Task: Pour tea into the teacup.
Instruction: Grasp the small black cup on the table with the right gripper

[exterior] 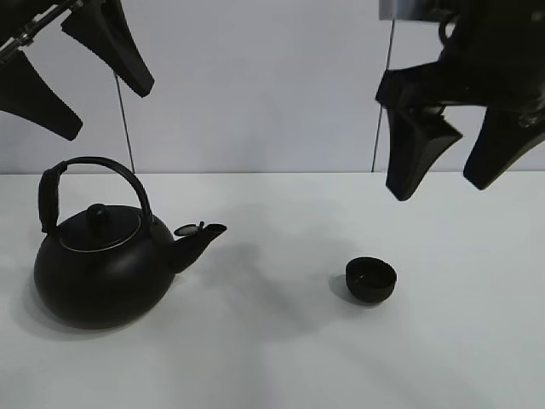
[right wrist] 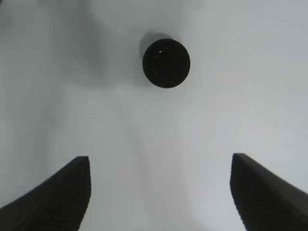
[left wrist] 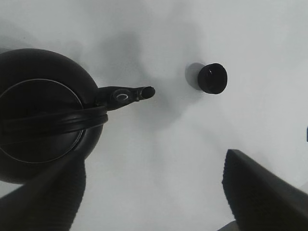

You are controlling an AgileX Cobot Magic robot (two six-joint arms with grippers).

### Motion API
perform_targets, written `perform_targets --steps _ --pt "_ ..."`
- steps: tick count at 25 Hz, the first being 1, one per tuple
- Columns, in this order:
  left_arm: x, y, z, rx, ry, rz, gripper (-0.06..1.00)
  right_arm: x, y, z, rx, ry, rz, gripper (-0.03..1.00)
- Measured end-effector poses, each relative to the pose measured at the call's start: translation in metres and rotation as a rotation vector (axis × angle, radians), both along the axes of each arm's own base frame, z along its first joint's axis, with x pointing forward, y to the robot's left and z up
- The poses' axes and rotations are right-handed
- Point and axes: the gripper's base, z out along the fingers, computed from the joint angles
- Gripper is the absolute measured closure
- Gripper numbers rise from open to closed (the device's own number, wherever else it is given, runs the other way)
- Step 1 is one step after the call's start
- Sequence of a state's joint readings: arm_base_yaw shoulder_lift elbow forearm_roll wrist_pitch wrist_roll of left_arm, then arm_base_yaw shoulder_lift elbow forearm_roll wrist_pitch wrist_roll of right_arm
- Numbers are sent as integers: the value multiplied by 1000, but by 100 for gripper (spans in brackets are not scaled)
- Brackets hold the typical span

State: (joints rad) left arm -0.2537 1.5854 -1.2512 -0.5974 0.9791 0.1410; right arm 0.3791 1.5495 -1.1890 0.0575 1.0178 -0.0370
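A big round black kettle [exterior: 98, 273] with an arched handle and lid stands on the white table at the left, its spout [exterior: 200, 239] pointing right. The small black teacup [exterior: 371, 279] stands upright right of centre, apart from the kettle. My left gripper [exterior: 81, 81] hangs open and empty high above the kettle. My right gripper [exterior: 456, 153] hangs open and empty high above and a little right of the teacup. The left wrist view shows the kettle [left wrist: 43, 115] and the teacup [left wrist: 212, 78]. The right wrist view shows the teacup [right wrist: 166, 63] beyond the open fingers.
The white table [exterior: 281, 358] meets a pale back wall [exterior: 255, 85] with two thin vertical seams. Nothing else stands on the table.
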Motion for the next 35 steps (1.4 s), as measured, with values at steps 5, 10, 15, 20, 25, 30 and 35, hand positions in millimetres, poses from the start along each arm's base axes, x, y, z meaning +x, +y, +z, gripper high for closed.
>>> perform_targets --steps 5,10,15,20,25,30,35 --pt "0 0 0 0 0 0 37 14 9 -25 -24 19 -16 42" --pt "0 0 0 0 0 0 37 28 14 -52 -33 43 -29 42" --pt "0 0 0 0 0 0 37 39 20 -74 -19 54 -58 42" --pt "0 0 0 0 0 0 37 45 24 -101 -20 113 -88 42" --pt "0 0 0 0 0 0 37 53 12 -112 24 151 -172 42" --pt "0 0 0 0 0 0 37 57 2 -112 30 151 -205 42" --pt "0 0 0 0 0 0 37 57 2 -112 33 153 -206 42"
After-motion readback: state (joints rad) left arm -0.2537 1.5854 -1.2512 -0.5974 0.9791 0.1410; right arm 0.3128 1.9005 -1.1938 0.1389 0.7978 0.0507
